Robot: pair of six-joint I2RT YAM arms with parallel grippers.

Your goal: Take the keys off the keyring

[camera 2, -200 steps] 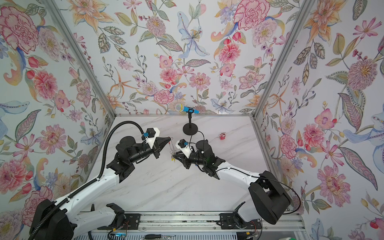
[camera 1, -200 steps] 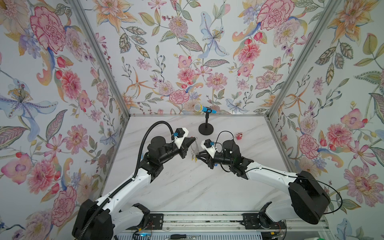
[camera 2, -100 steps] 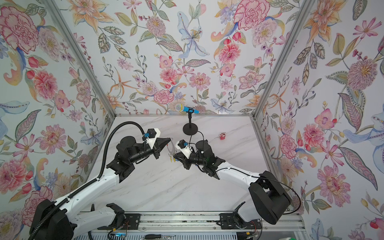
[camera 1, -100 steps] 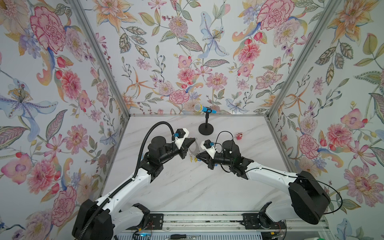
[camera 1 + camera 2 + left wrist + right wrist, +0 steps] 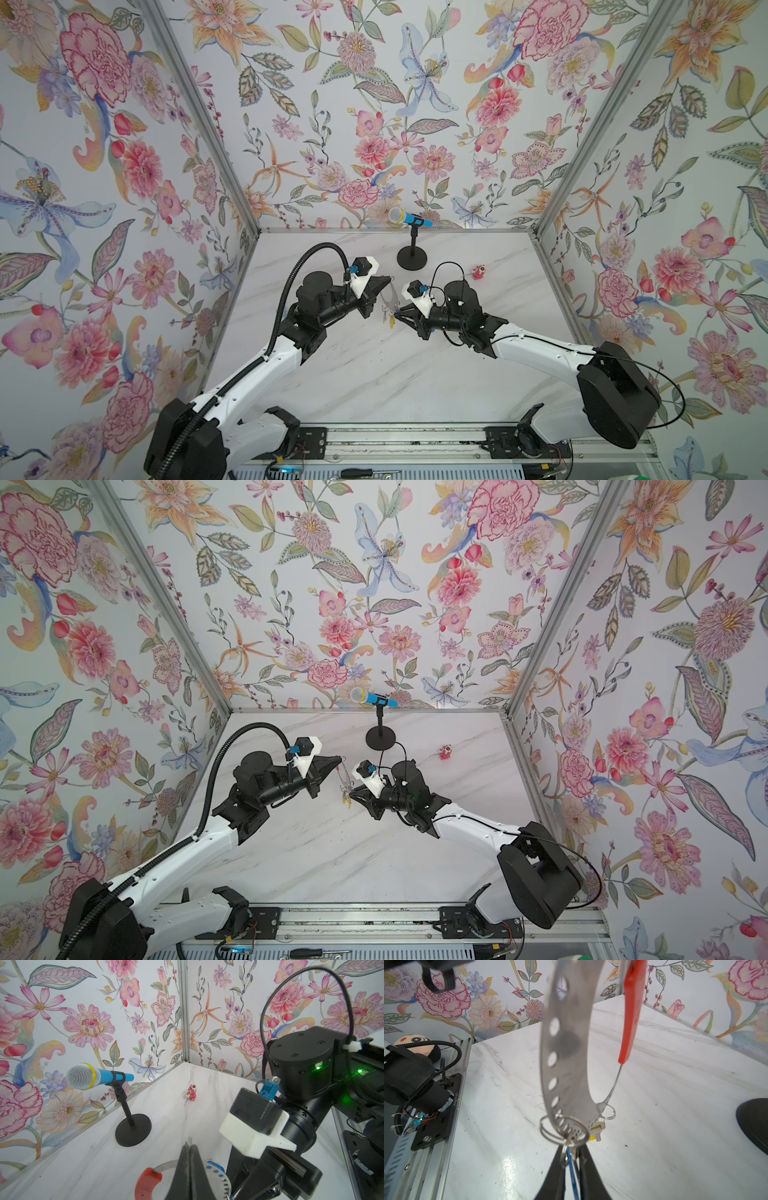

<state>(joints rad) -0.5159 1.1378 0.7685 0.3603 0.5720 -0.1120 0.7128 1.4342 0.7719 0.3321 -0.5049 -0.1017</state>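
Note:
The keyring [image 5: 388, 296] [image 5: 344, 776] hangs in the air between my two arms. It is a grey perforated metal band [image 5: 566, 1043] with a red sleeve [image 5: 631, 1012] [image 5: 146, 1180]. My left gripper [image 5: 388, 283] [image 5: 340, 759] [image 5: 190, 1146] is shut on the top of the band. At the bottom of the hoop hang wire split rings [image 5: 562, 1130] and a yellow-tagged key [image 5: 596, 1129]. My right gripper [image 5: 397, 311] [image 5: 352, 794] [image 5: 572, 1157] is part open around a blue-tagged key [image 5: 572, 1169] that hangs from those rings. Other keys are hidden.
A blue microphone on a stand with a round black base [image 5: 411, 257] [image 5: 380, 737] [image 5: 133, 1130] stands at the back, close behind the grippers. A small red-pink toy figure [image 5: 479, 272] [image 5: 445, 752] [image 5: 192, 1093] sits at the back right. Floral walls close three sides.
Almost nothing differs. My right gripper has shifted very slightly under the hoop, still around the blue tag. The left arm holds still.

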